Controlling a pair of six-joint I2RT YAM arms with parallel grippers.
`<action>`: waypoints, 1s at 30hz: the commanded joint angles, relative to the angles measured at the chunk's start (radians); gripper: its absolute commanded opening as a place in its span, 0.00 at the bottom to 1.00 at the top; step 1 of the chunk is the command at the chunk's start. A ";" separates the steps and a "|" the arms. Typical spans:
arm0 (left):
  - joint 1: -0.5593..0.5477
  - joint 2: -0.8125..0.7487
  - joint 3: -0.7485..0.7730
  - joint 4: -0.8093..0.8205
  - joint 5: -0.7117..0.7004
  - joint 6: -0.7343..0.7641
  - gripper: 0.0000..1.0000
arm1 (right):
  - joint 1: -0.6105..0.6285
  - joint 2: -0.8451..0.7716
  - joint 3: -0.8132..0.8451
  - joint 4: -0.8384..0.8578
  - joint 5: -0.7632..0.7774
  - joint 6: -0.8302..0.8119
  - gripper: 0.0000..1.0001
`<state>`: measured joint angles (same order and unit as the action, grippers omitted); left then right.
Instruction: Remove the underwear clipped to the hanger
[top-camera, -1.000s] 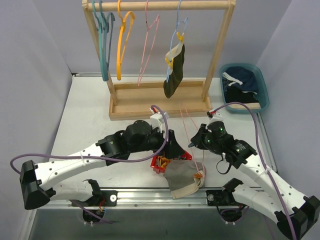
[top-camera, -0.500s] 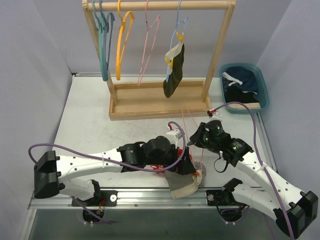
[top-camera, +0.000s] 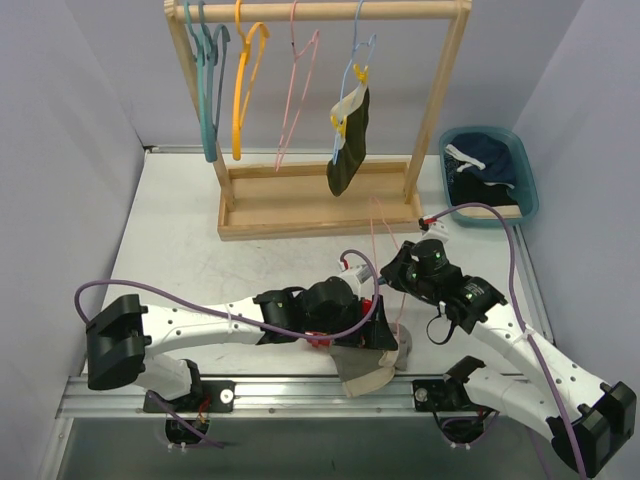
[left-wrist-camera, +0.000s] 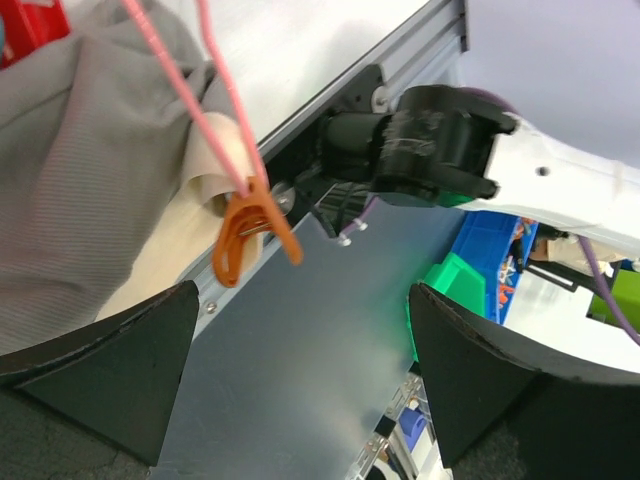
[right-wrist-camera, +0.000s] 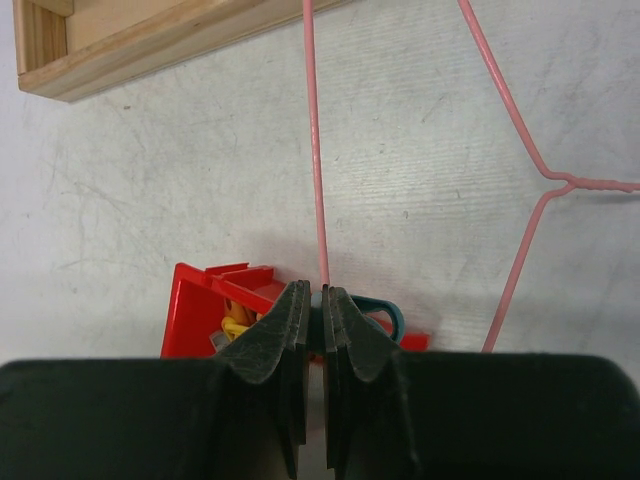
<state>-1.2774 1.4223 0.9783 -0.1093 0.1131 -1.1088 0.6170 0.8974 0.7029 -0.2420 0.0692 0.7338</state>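
Abt a third done, by the look. Dark brief (top-camera: 348, 150) still clipped to blue hanger (top-camera: 362, 45) on rack (top-camera: 440, 100); grey brief (left-wrist-camera: 90, 170), near table (top-camera: 180, 230) edge, still pinned to pink hanger (right-wrist-camera: 315, 150) by orange clip (left-wrist-camera: 250, 235); navy brief (top-camera: 492, 155) already in bin (top-camera: 528, 195). L gripper (left-wrist-camera: 300, 295) spread wide, clip between fingers, no contact visible. R gripper (right-wrist-camera: 315, 300) clenched on pink hanger's teal clip.

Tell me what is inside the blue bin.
Bunched navy underwear, pale-edged, fills most of the bin. Its folds cover nearly all the floor, so whether anything lies beneath cannot be seen.
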 joint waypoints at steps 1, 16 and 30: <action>-0.002 0.001 0.003 0.024 0.019 -0.026 0.96 | 0.001 -0.014 -0.002 0.035 0.047 0.016 0.00; 0.009 0.078 0.085 -0.038 -0.001 0.044 0.93 | 0.001 -0.023 -0.017 0.056 0.031 0.013 0.00; 0.032 0.104 0.111 -0.061 -0.001 0.063 0.40 | 0.001 -0.037 -0.022 0.066 0.012 0.009 0.00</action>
<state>-1.2491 1.5208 1.0466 -0.1658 0.1131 -1.0607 0.6170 0.8749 0.6861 -0.2119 0.0742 0.7364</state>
